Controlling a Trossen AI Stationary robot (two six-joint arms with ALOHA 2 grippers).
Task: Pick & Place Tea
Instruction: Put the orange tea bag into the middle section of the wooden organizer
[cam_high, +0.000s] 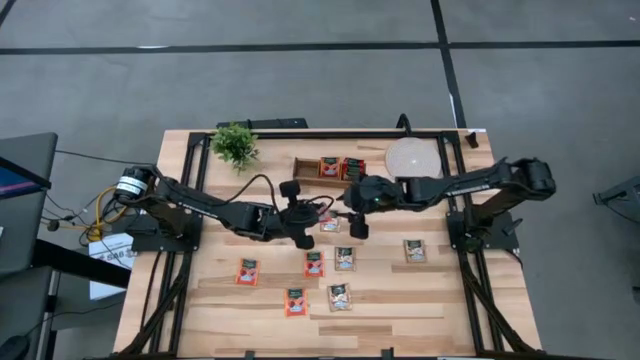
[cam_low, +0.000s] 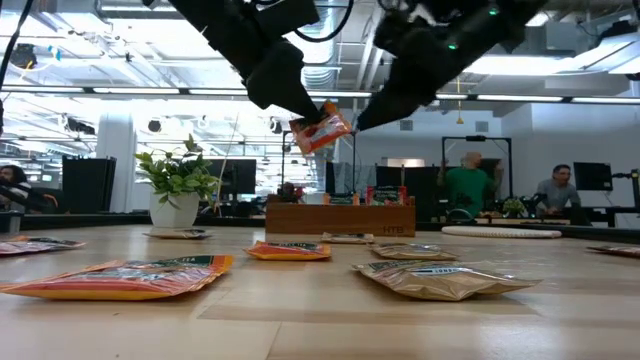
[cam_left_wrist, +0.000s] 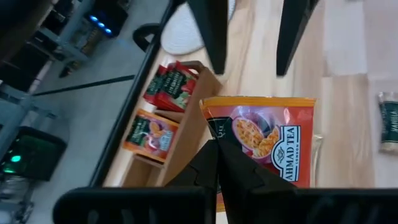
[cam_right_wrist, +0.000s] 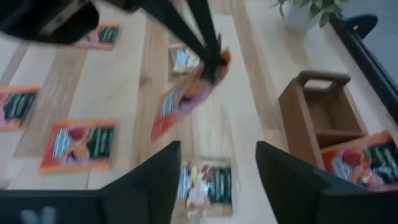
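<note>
The left pincer (cam_low: 305, 113) is seen closed on a red-orange tea sachet (cam_low: 322, 130), which is held clear above the table (cam_high: 440, 300) near its middle. In the low view the held sachet is tilted, one corner lowest; in the left wrist view its printed face (cam_left_wrist: 267, 140) is turned to the camera, with the dark band along one side. The right pincer (cam_right_wrist: 217, 180) is seen with fingers spread wide and nothing between them, just beside the held sachet and facing it.

Other sachets are laid flat on the light wooden plank table: red-orange ones (cam_high: 247, 271) toward the left arm's side and front, pale ones (cam_high: 415, 250) toward the right arm's side.

A brown wooden tray (cam_high: 308, 166) is placed at the far edge; one orange and two red sachets (cam_high: 340, 168) are stood in its compartments, and the compartment at the plant end is seen bare in the right wrist view. A round pale disc (cam_high: 412, 158) lies beside it, and a potted plant (cam_high: 235, 143) at the far left corner.

Beyond the table an open office with monitors and ceiling lights is seen, with people (cam_low: 462, 180) in the background.
</note>
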